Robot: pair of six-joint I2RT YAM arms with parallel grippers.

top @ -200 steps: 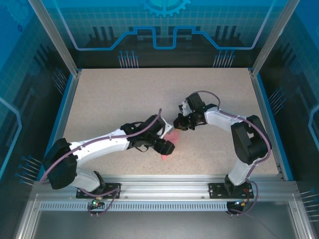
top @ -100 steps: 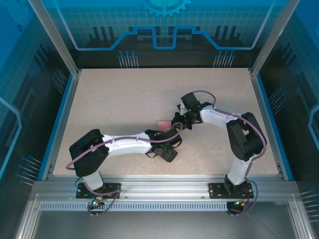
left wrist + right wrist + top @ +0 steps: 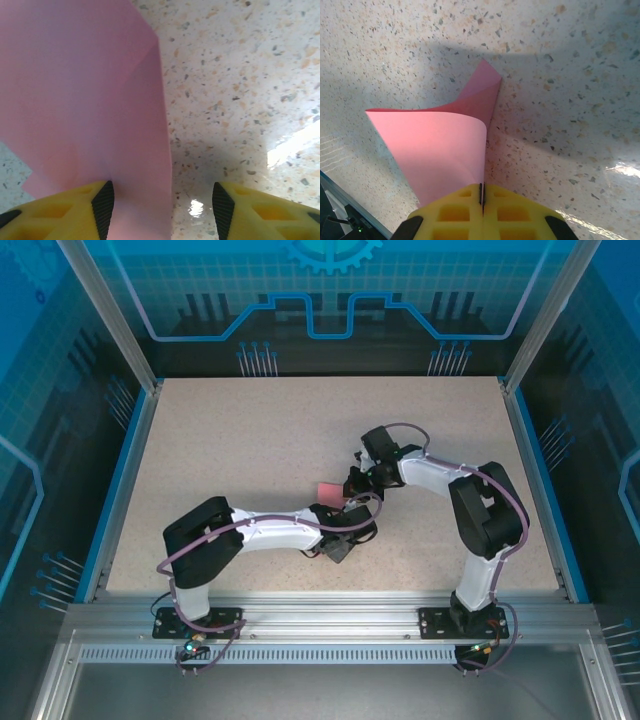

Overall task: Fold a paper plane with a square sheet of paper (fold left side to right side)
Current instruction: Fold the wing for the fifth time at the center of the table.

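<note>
near the middle of the speckled table (image 3: 220, 440), the left gripper (image 3: 161, 207) sits at 5 o'clock from the sheet of paper (image 3: 440, 145), fingers apart, one pad (image 3: 103, 207) over the pink. the right gripper (image 3: 481, 197), at the sheet's 3 o'clock, has its fingers pressed together on a corner, which curls up off the table.

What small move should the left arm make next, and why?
Probably close the left gripper and pinch the edge of the sheet of paper. Its jaws stand open across the paper's edge, while the right gripper pinches the lifted, curled flap.
</note>
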